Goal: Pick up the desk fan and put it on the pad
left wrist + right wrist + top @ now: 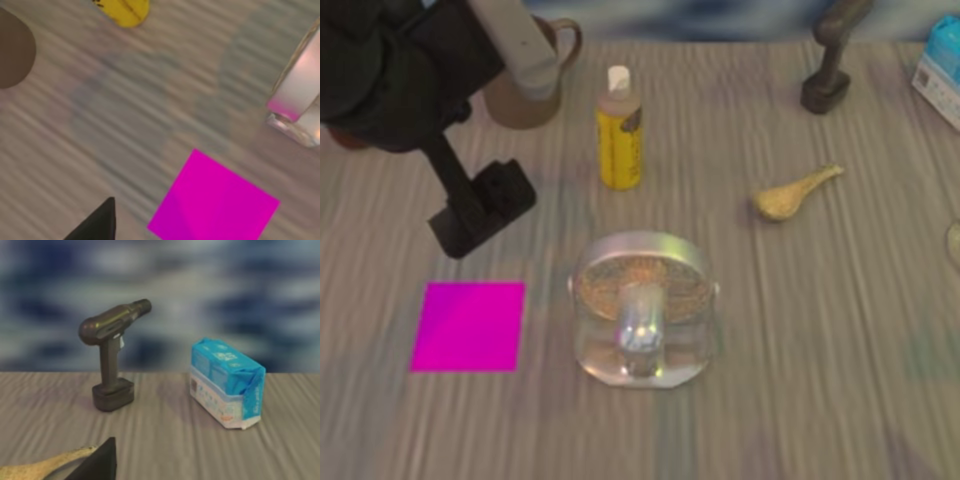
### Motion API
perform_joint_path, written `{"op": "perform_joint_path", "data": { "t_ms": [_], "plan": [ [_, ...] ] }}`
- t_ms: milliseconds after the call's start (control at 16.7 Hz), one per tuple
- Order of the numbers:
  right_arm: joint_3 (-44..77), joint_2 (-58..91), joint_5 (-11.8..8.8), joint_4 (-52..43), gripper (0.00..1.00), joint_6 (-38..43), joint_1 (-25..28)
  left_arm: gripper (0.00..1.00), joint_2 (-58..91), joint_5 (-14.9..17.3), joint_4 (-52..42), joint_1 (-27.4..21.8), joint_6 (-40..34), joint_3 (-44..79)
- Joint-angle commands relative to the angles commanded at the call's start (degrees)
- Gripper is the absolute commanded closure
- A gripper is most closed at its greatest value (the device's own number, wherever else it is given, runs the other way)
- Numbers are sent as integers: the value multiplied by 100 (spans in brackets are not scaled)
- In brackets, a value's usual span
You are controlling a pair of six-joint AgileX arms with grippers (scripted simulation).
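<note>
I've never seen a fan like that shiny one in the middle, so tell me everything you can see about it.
The desk fan is round and silvery, glassy-looking, with a tan-brown speckled grille face, a small cylindrical centre hub and a clear rounded base. It rests on the striped grey table, near the middle and toward the front edge. Nothing touches it: the magenta pad lies apart at its left, the yellow bottle stands behind it. The left gripper hovers off to its left, beyond the pad. The pad's pink reflects in its edge.

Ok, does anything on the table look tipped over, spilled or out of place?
Nothing stands out. The desk fan sits beside the pad, not on it, and the yellow bottle stands upright. The left gripper hovers above the pad's far side.
</note>
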Motion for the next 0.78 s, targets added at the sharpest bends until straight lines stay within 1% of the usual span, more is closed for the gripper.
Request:
{"op": "perform_joint_path", "data": {
  "t_ms": [240,420,600,780],
  "plan": [
    [0,0,0,0,0,0,0,0,2073,-76,-1218,-579,793,1952],
    [0,0,0,0,0,0,0,0,3341,-156,-1957,-919,1300,3025],
    [0,0,0,0,0,0,0,0,4146,-217,-2477,-1159,1667,3690],
    [0,0,0,0,0,0,0,0,4392,-236,-2658,-1244,1795,3889]
  ]
}}
